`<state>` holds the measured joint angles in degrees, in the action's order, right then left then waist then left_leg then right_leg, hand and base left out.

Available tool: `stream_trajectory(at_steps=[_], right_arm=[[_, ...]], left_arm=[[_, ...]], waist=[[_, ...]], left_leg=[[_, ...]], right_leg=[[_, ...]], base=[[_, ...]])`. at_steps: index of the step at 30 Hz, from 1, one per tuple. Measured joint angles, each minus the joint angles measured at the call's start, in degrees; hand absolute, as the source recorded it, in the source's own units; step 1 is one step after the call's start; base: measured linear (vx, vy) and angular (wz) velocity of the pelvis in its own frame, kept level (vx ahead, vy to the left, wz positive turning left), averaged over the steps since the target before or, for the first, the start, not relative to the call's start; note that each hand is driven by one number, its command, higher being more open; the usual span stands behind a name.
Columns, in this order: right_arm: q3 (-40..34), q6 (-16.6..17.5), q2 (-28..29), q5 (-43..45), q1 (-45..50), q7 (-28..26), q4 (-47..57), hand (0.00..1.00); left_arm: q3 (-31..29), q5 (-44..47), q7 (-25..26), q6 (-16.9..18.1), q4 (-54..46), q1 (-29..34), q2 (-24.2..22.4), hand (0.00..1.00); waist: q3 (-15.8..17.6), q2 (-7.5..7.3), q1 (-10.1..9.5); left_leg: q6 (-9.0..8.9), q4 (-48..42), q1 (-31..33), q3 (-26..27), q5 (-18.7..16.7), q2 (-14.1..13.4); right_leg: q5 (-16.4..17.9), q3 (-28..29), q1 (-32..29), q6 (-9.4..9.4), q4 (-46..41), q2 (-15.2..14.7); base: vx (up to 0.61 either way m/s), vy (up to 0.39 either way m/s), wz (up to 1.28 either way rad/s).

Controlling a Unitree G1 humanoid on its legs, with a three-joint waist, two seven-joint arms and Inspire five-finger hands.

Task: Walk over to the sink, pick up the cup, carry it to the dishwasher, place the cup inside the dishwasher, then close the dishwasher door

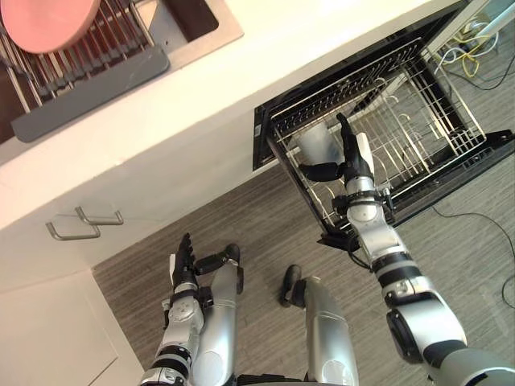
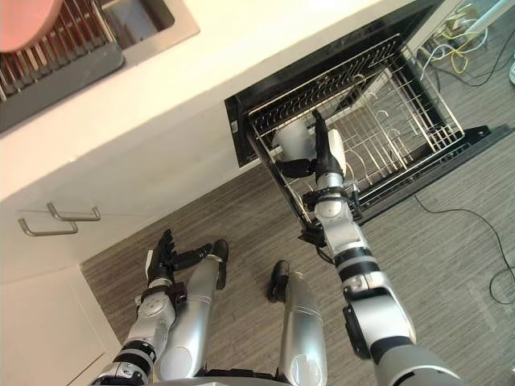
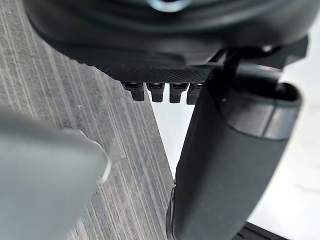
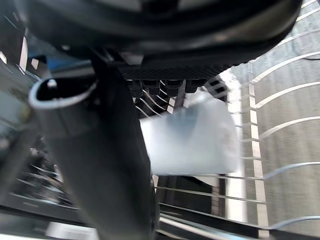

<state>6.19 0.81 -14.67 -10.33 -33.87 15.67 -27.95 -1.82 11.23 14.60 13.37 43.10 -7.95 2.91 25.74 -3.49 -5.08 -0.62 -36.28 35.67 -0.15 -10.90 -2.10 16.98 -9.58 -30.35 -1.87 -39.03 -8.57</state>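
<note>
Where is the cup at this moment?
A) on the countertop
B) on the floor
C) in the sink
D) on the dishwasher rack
D: the cup lies on the pulled-out dishwasher rack, beside the open right robot hand.

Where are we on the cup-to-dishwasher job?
Pickup, carry and setting down look done: the cup lies on the pulled-out dishwasher rack, beside the open right hand. Remaining: close the open door. The left hand hangs open near the floor.
</note>
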Motion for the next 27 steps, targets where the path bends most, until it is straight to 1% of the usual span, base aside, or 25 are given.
stream_trajectory(at_steps=[1, 2, 3, 5, 7, 9, 11, 12, 13, 14, 15, 17, 20, 21, 23, 26, 27], right_arm=[[-1.1, 0.1, 1.5, 0.0, 2.7, 0.2, 3.4, 1.0], [-1.6, 0.2, 2.3, 0.0, 4.1, 0.5, 4.9, 1.0], [-2.6, 0.4, 4.0, 0.0, 6.9, 1.0, 7.4, 1.0], [-3.9, 0.6, 5.9, -0.1, 11.6, 1.5, 11.2, 1.0], [-5.0, 0.7, 6.8, -0.1, 16.0, 1.8, 14.4, 1.0], [-6.2, 0.9, 8.1, -0.1, 20.7, 1.8, 17.6, 1.0], [-7.0, 1.6, 9.3, -0.1, 26.5, 1.8, 21.5, 1.0], [-7.3, 1.8, 9.7, -0.1, 27.9, 1.8, 22.5, 1.0], [-8.2, 2.2, 10.5, -0.1, 30.5, 1.8, 24.2, 1.0], [-8.8, 2.5, 10.9, -0.1, 32.8, 1.7, 25.8, 1.0], [-8.9, 2.6, 11.1, -0.1, 34.0, 1.5, 26.7, 1.0], [-9.4, 4.2, 12.6, 0.0, 38.7, 0.6, 30.1, 1.0], [-9.3, 5.9, 14.4, 0.3, 43.0, -0.4, 33.4, 1.0], [-9.1, 7.2, 15.3, 2.3, 44.2, -1.2, 33.9, 1.0], [-8.4, 7.9, 16.2, 4.4, 45.2, -2.0, 34.1, 1.0], [-6.0, 8.8, 16.4, 6.9, 46.7, -3.7, 35.4, 1.0], [-5.6, 9.0, 16.4, 6.9, 46.8, -4.0, 35.5, 1.0]], left_arm=[[0.6, 0.0, 0.0, 0.0, 0.0, 0.4, 0.0, 1.0], [0.9, 0.0, 0.0, -0.1, 0.2, 0.5, 0.0, 1.0], [1.6, 0.0, -0.1, -0.2, 0.4, 0.9, 0.2, 1.0], [3.0, -0.1, -0.6, -0.5, 0.9, 1.6, 0.7, 1.0], [3.7, -0.2, -1.2, -0.8, 1.9, 1.9, 1.1, 1.0], [4.0, -0.8, -1.5, -1.1, 2.2, 2.9, 1.6, 1.0], [4.0, -2.3, -2.0, -1.2, 2.4, 4.8, 2.9, 1.0], [4.1, -2.6, -2.2, -1.4, 2.6, 5.2, 3.2, 1.0], [4.1, -3.4, -2.4, -1.9, 3.3, 6.0, 3.4, 1.0], [4.1, -4.4, -2.8, -2.1, 4.2, 6.4, 3.7, 1.0], [4.1, -4.7, -3.0, -2.2, 4.6, 6.8, 3.7, 1.0], [4.1, -5.8, -3.6, -2.4, 5.0, 9.3, 3.7, 1.0], [3.9, -6.8, -3.8, -2.6, 6.6, 10.0, 3.7, 1.0], [3.4, -6.8, -3.9, -2.8, 7.4, 10.3, 3.6, 1.0], [3.3, -6.9, -4.0, -2.9, 8.6, 10.5, 3.3, 1.0], [3.2, -7.1, -4.0, -3.0, 9.7, 11.0, 2.6, 1.0], [3.2, -7.5, -4.0, -3.0, 9.8, 11.1, 2.4, 1.0]], waist=[[-0.1, -0.14, 0.18], [-0.2, -0.26, 0.29], [-0.4, -0.7, 0.52], [-0.5, -0.93, 1.04], [-0.6, -1.02, 1.37], [-0.9, -1.46, 2.0], [-2.2, -2.61, 2.93], [-2.9, -2.89, 3.13], [-4.4, -3.22, 3.43], [-5.4, -3.35, 3.65], [-5.9, -3.33, 3.76], [-9.0, -3.24, 4.66], [-11.4, -3.07, 4.77], [-12.7, -3.04, 4.88], [-13.9, -2.69, 4.89], [-15.1, -0.94, 4.9], [-15.4, -0.6, 4.94]], left_leg=[[-0.03, 1.7, -1.7, 0.2, 0.5, 0.0], [-0.06, 2.6, -2.6, 0.3, 0.8, 0.1], [-0.05, 4.7, -4.4, 0.6, 1.4, 0.3], [-0.08, 8.1, -7.5, 0.8, 2.5, 0.4], [-0.11, 10.8, -10.2, 0.9, 3.5, 0.5], [-0.11, 14.0, -13.2, 1.1, 4.5, 0.6], [-0.22, 17.8, -16.4, 1.4, 5.5, 0.6], [-0.24, 18.7, -16.8, 1.5, 5.7, 0.6], [-0.23, 20.3, -17.8, 1.6, 6.1, 0.5], [-0.21, 21.9, -19.5, 1.9, 6.4, 0.5], [-0.19, 22.6, -20.4, 2.0, 6.5, 0.5], [-0.13, 25.1, -23.3, 2.4, 6.6, 0.7], [-0.12, 27.5, -25.9, 2.6, 7.0, 0.9], [-0.03, 29.0, -27.0, 2.8, 7.5, 1.0], [-0.07, 31.0, -29.0, 3.1, 8.1, 1.1], [-0.1, 32.9, -30.8, 3.3, 8.7, 1.2], [-0.13, 33.1, -30.9, 3.4, 8.9, 1.2]], right_leg=[[-0.5, 0.1, 1.5, -0.07, 1.4, 0.1], [-0.7, 0.1, 2.3, -0.1, 2.2, 0.1], [-1.2, 0.2, 3.7, -0.17, 3.8, 0.1], [-2.2, 0.2, 6.4, -0.35, 6.9, 0.4], [-3.2, 0.2, 9.0, -0.49, 9.5, 0.5], [-4.1, 0.1, 11.8, -0.6, 12.5, 0.7], [-5.1, 0.2, 14.6, -0.67, 16.1, 1.2], [-5.5, 0.2, 15.1, -0.7, 17.1, 1.3], [-6.2, 0.2, 16.2, -0.77, 19.2, 1.7], [-6.9, 0.2, 18.0, -0.9, 21.3, 1.8], [-7.2, 0.2, 19.0, -1.01, 22.4, 1.9], [-8.1, 0.3, 22.4, -1.38, 26.2, 2.0], [-9.2, 0.4, 25.4, -1.67, 29.8, 2.2], [-9.8, 0.4, 26.4, -1.78, 31.4, 2.3], [-10.4, 0.5, 28.2, -1.89, 33.3, 2.3], [-11.0, 0.7, 29.6, -1.91, 34.5, 2.4], [-11.0, 0.8, 29.7, -1.92, 34.5, 2.4]], base=[[0.05, -0.034, -0.06], [0.06, -0.032, -0.05], [0.05, -0.027, -0.03], [0.07, -0.026, -0.03], [0.09, -0.012, -0.03], [0.1, -0.007, -0.03], [0.12, -0.012, -0.07], [0.13, -0.006, -0.07], [0.1, 0.004, -0.07], [0.13, 0.018, -0.08], [0.13, 0.031, -0.09], [0.14, 0.039, -0.08], [0.11, 0.019, -0.05], [0.09, 0.004, -0.05], [0.07, 0.001, -0.05], [0.01, -0.004, -0.05], [0.0, 0.0, 0.0]])
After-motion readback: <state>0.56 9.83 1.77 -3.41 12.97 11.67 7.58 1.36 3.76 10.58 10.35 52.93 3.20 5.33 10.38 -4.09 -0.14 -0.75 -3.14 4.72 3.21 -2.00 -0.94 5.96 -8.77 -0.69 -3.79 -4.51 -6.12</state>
